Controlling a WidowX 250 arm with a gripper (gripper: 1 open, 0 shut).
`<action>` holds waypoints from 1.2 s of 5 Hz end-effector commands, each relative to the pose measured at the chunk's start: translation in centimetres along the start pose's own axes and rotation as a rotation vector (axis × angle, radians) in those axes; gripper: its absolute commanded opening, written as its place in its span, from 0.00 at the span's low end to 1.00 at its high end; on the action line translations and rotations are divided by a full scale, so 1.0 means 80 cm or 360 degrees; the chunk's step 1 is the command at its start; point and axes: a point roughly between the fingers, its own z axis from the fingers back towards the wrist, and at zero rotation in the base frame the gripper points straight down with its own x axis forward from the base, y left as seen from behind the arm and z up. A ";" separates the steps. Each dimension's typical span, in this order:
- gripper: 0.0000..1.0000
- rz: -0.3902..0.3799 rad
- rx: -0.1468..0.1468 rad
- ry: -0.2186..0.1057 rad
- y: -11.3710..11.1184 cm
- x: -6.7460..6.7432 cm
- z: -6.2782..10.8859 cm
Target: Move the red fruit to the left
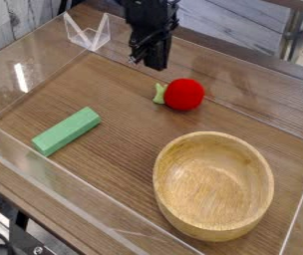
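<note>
The arm's fingers [151,58] point straight down near the far edge of the wooden tabletop [115,164], slightly parted and grasping nothing; the red fruit [182,94] lies on the wood just beside them, nearer the camera, apart from the wooden bowl [214,185]

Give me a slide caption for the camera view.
Gripper hangs above and behind the red fruit, not touching it; green block and wooden bowl sit nearby.

Bare wood lies left of the red fruit [183,94]; green block [67,130] and wooden bowl [214,185] flank it.
</note>
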 end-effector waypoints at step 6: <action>0.00 0.0079 -0.0076 0.0062 -0.011 -0.001 0.025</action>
